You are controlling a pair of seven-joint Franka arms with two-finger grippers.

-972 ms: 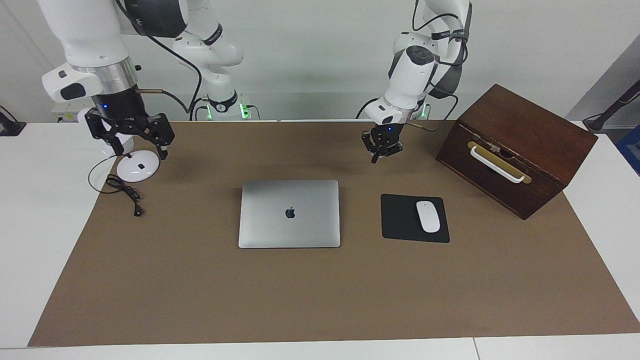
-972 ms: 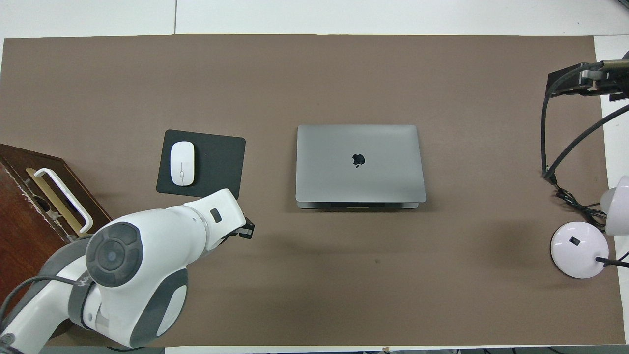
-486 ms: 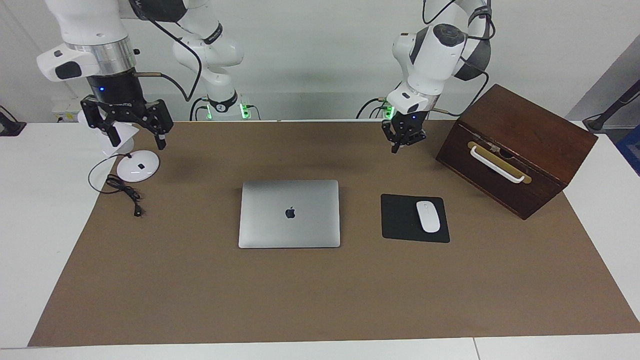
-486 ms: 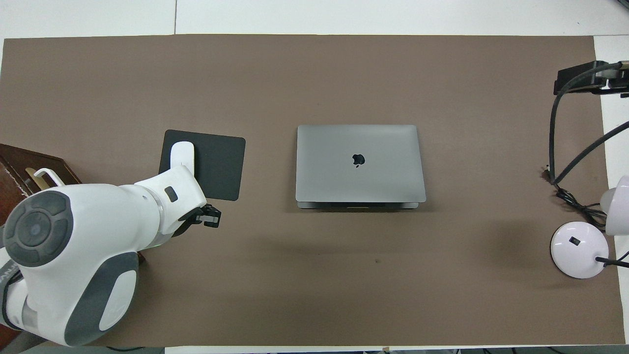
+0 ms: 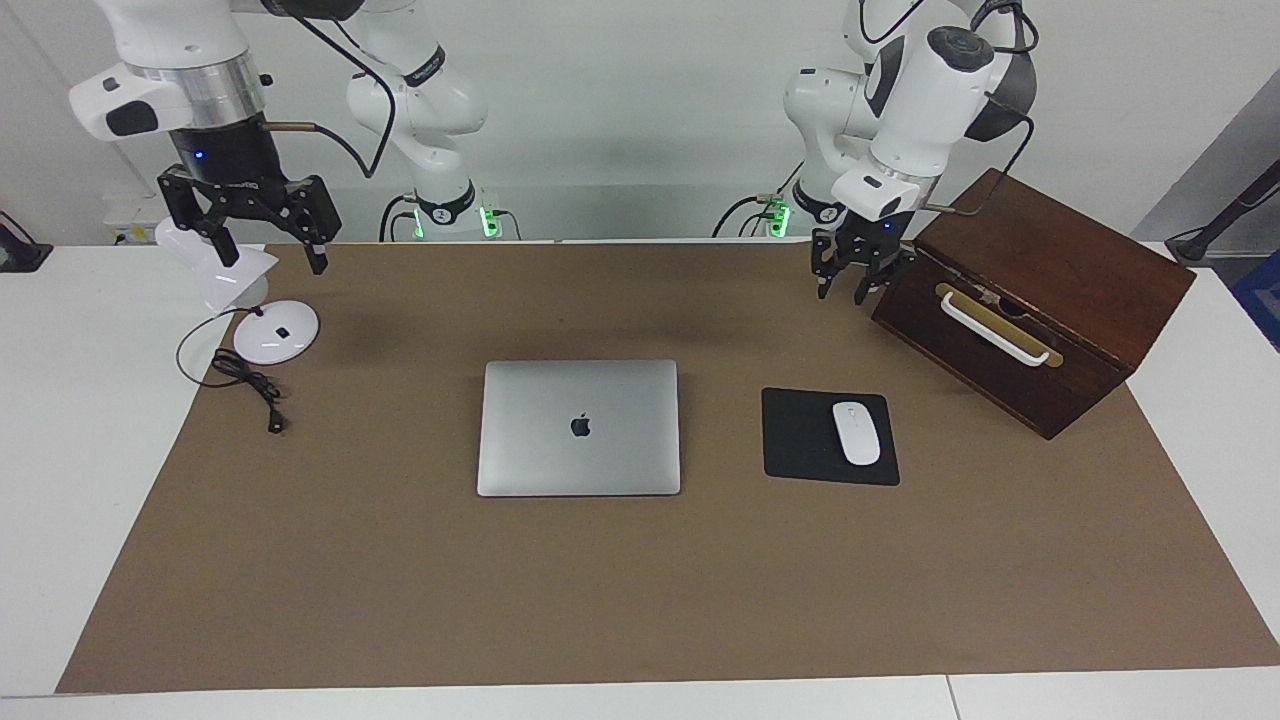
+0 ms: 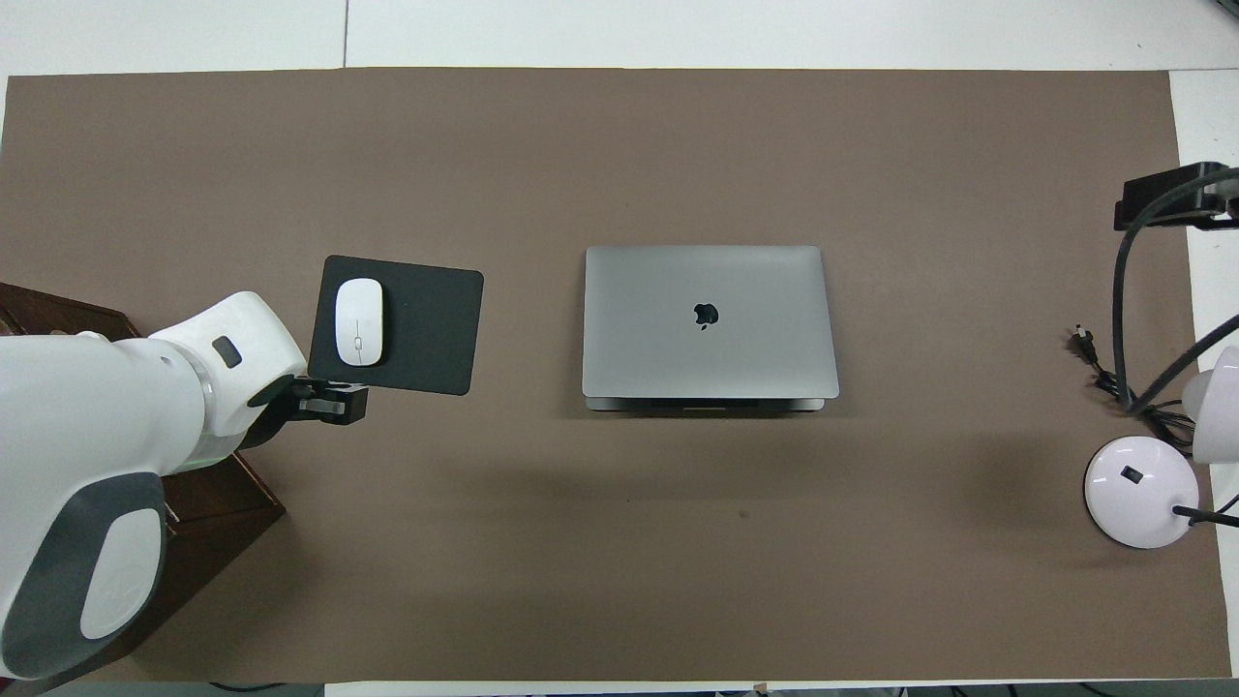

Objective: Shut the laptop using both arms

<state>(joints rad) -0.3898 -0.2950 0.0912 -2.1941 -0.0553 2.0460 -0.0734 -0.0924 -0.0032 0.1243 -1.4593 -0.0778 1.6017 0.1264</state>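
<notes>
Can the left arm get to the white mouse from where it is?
Probably yes. The left gripper hangs beside the wooden box, and only bare mat lies between it and the mouse on the mouse pad.

High camera facing the robots, steep overhead from their end — both share the laptop.

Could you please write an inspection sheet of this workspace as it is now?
Surface: brown mat over a white table.
Job's things: laptop shut, flat at mid-mat.
Clutter: mouse on mouse pad; wooden box; desk lamp.
Grippers: left gripper open, raised beside the box; right gripper open, above the lamp.
Cables: lamp cord on mat.
Surroundings: white wall.
</notes>
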